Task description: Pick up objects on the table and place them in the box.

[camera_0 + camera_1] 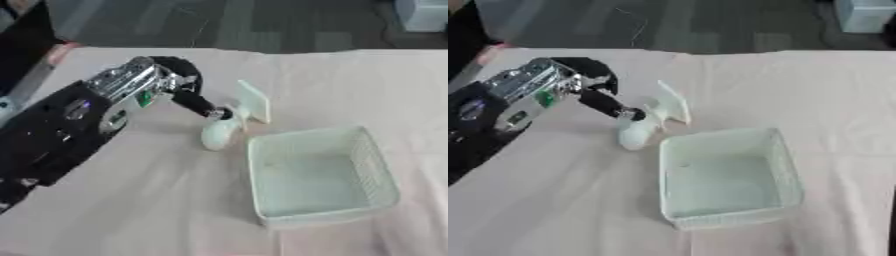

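So your white rounded object (219,134) sits on the cloth-covered table (131,200), just beside the far-left corner of the pale basket-style box (319,175). A flat white card-like piece (253,102) stands tilted right behind it. Your left hand (188,82) is at the object's top, fingers curled and seemingly not yet gripping it, though it's blurry there.

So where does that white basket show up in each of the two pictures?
Left eye view: the white basket sits right of centre, in the lower half.
Right eye view: the same basket sits nearer the middle, lower half.
Shared landmark: the robot's left hand with a white rounded object, just off the basket's upper-left corner in both.
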Controlling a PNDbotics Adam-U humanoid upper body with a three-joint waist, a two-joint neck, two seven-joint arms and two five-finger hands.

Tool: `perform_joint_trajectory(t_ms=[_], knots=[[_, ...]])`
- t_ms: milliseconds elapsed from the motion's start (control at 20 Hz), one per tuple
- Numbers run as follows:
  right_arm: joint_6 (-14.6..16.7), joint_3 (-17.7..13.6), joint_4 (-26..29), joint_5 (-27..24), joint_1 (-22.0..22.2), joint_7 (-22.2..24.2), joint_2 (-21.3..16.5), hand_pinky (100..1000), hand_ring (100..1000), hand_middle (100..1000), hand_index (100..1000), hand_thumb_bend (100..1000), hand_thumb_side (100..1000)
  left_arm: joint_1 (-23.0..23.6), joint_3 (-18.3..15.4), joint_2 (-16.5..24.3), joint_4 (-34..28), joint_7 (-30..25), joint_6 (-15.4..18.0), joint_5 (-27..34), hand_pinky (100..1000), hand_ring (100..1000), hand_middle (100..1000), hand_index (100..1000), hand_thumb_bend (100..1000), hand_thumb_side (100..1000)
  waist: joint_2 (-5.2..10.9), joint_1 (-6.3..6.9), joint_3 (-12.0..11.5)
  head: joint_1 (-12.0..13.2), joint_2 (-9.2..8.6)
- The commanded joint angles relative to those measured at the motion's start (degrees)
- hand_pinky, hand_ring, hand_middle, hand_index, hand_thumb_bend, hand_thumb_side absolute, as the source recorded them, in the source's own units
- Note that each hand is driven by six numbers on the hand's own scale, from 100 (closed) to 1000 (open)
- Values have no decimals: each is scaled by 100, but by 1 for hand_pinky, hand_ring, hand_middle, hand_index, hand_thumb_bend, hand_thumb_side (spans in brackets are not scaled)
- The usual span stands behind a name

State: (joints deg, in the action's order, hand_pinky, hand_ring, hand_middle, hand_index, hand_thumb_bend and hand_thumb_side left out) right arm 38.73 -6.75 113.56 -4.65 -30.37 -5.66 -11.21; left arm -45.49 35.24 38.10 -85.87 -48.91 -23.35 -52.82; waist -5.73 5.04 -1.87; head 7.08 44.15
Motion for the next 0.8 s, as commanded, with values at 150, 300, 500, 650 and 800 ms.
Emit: perform_joint_trajectory(t_ms=[150, 300, 500, 650, 800], knots=[[1, 30, 104, -44, -158, 34, 2, 595, 557, 569, 662, 100, 1000, -268, 95, -24, 22, -306, -26, -45, 645, 769, 785, 819, 618, 1000, 76, -2, 17, 54, -3], [0, 35, 104, -53, -168, 42, 17, 596, 557, 569, 661, 100, 1000, -303, 147, -99, 21, -306, 92, -153, 648, 772, 785, 812, 619, 1000, 73, 0, 29, 77, -3], [5, 44, 104, -58, -185, 44, 28, 596, 557, 569, 660, 100, 1000, -280, 191, -148, 67, -306, 247, -409, 653, 776, 785, 801, 635, 1000, 59, 13, 45, 91, -3], [7, 45, 104, -55, -199, 40, 42, 596, 557, 568, 660, 100, 1000, -278, 173, -219, 135, -306, 410, -628, 653, 776, 785, 797, 636, 1000, 49, 18, 63, 104, -3], [11, 31, 104, -46, -212, 15, 62, 595, 558, 569, 661, 100, 1000, -276, 133, -275, 96, -306, 546, -772, 648, 768, 777, 791, 587, 1000, 36, 19, 76, 103, -3]])
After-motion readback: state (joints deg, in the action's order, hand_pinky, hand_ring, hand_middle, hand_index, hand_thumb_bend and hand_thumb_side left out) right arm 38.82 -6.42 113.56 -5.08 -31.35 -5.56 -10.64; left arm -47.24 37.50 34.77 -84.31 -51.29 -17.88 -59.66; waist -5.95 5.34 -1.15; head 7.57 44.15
